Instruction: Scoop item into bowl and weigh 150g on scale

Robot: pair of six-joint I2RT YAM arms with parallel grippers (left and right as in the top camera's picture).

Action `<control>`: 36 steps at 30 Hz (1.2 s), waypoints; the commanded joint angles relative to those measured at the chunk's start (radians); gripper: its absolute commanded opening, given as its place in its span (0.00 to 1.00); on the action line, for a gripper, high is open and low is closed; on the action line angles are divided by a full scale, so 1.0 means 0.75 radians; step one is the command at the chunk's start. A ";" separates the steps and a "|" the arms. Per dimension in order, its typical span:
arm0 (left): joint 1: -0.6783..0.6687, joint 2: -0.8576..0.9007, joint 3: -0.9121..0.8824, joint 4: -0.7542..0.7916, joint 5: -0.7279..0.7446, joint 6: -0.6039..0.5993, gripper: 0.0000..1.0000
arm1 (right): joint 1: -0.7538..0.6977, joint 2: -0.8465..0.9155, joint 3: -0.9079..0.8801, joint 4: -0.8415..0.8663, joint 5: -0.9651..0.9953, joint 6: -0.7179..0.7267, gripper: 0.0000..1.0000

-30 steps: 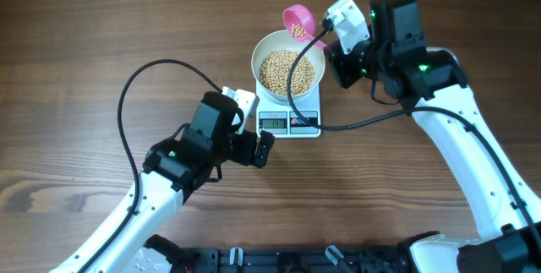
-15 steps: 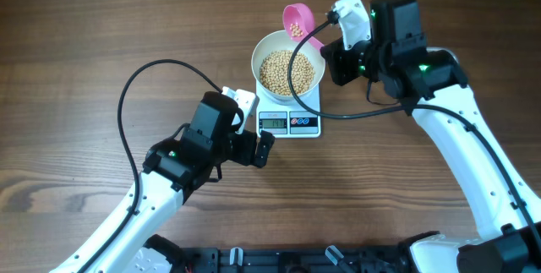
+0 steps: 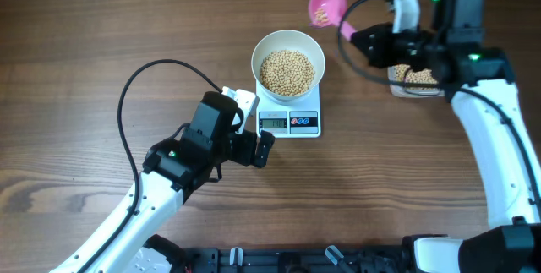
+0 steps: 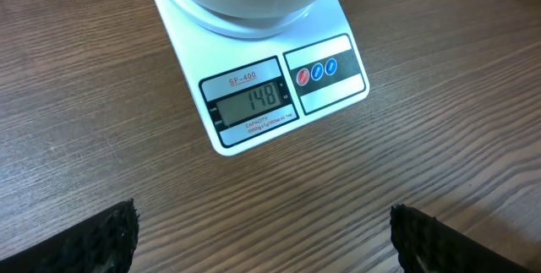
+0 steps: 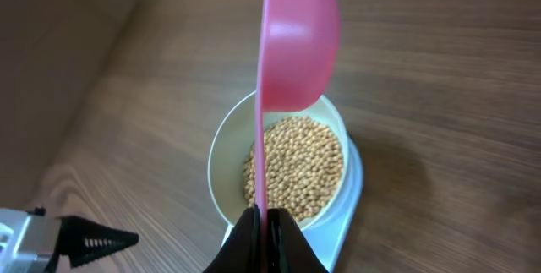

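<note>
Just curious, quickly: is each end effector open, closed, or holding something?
Left end effector: open, holding nothing.
Right end effector: closed on the pink scoop.

Both arms are the same build: long white shells on the left arm and right arm, chunky black joint housings, and a green light glowing on the right one. Each wrist has a small white camera block fed by a thin black cable. My left gripper has black fingers with a knobbly grid texture.
</note>
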 commanded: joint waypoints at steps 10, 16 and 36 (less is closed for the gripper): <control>-0.008 0.008 0.027 0.003 -0.007 0.016 1.00 | -0.221 -0.034 0.024 0.102 -0.120 0.067 0.04; -0.008 0.008 0.027 0.003 -0.007 0.016 1.00 | -0.221 -0.034 0.024 0.121 -0.126 0.135 0.04; -0.008 0.008 0.027 0.003 -0.007 0.016 1.00 | -0.221 -0.034 0.024 0.185 -0.109 0.122 0.04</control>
